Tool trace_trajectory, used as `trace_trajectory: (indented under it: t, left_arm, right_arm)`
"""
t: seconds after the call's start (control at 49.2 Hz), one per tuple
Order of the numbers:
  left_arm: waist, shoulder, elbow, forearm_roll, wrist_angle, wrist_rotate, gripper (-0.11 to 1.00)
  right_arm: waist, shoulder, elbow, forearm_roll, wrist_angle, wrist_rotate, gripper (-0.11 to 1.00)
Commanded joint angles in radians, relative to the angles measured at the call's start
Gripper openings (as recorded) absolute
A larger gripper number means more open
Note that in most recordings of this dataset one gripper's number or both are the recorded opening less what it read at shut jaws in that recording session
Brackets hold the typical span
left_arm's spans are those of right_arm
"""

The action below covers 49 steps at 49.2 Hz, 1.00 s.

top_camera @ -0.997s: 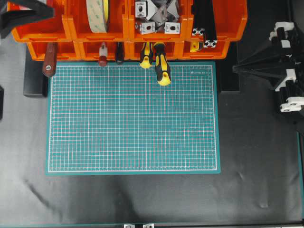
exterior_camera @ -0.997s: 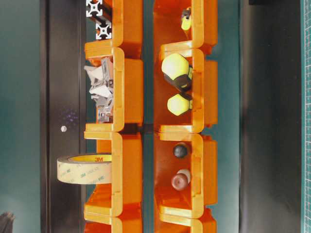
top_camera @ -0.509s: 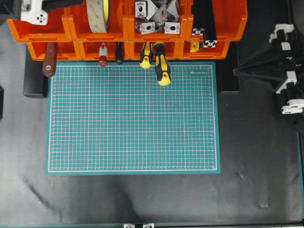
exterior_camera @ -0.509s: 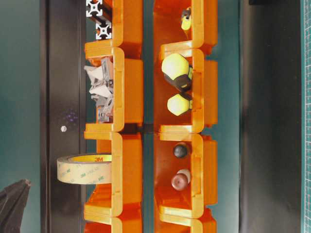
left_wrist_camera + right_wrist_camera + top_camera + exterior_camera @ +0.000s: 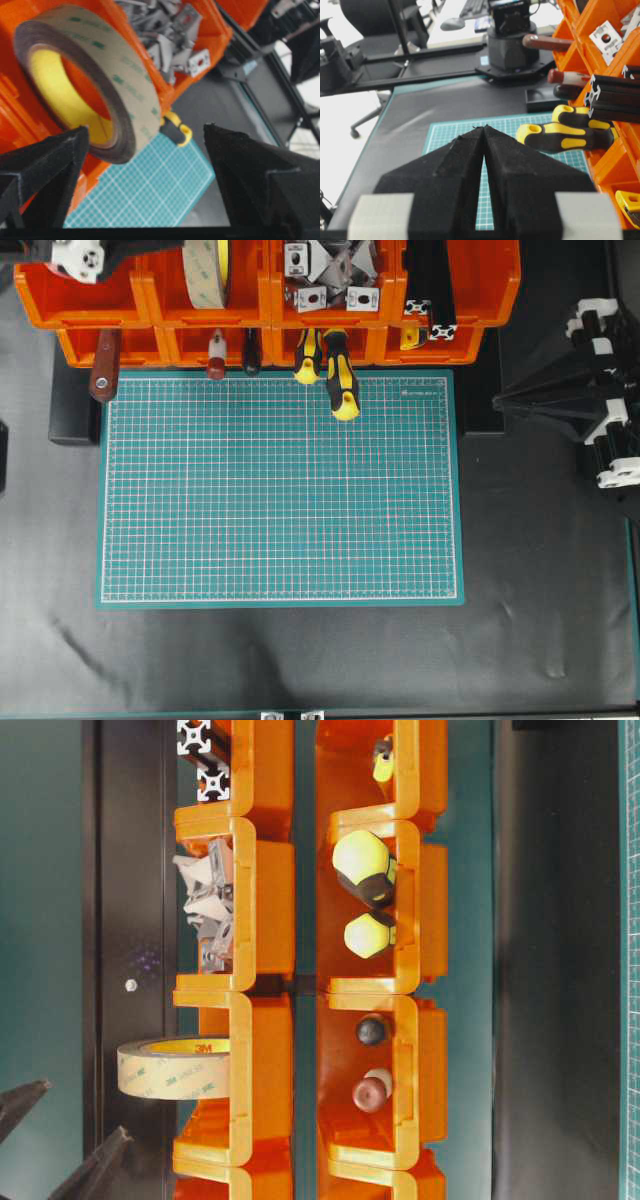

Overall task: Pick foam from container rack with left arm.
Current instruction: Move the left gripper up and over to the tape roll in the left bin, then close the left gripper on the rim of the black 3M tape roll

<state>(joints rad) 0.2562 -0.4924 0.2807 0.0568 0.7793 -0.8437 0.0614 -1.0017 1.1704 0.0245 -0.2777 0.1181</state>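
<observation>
A green cutting mat (image 5: pixel 280 488) covers the black worktop (image 5: pixel 300 660). Left gripper (image 5: pixel 145 165) jaws gape before the foam (image 5: pixel 87 75); right gripper (image 5: pixel 484 131) jaws are closed.

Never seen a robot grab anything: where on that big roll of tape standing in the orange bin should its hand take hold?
Probably across the roll's width. The tan-sided foam tape roll stands on edge, poking above the orange bin rack, so the open left hand could come in over it with one finger on each flat face.

One wide roll of tan foam tape (image 5: pixel 205 270), two yellow-and-black-handled screwdrivers (image 5: pixel 340 385), one green gridded cutting mat (image 5: pixel 280 490), two black extrusion bars (image 5: pixel 430 285).
</observation>
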Motion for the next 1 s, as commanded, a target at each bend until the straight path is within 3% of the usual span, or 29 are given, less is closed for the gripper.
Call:
trace_trajectory:
  t: [0.0, 0.57, 0.976]
  left_arm:
    - [0.015, -0.003, -0.028, 0.005, -0.003, -0.002, 0.87]
    - [0.029, 0.117, -0.031, 0.003, -0.080, -0.046, 0.88]
    - [0.028, 0.115, -0.002, 0.003, -0.183, -0.048, 0.84]
  right_arm:
    - [0.009, -0.008, -0.015, 0.002, -0.002, -0.002, 0.00]
    - [0.021, -0.028, -0.012, 0.000, 0.034, 0.000, 0.00]
    - [0.037, -0.028, -0.009, 0.002, 0.034, 0.002, 0.00]
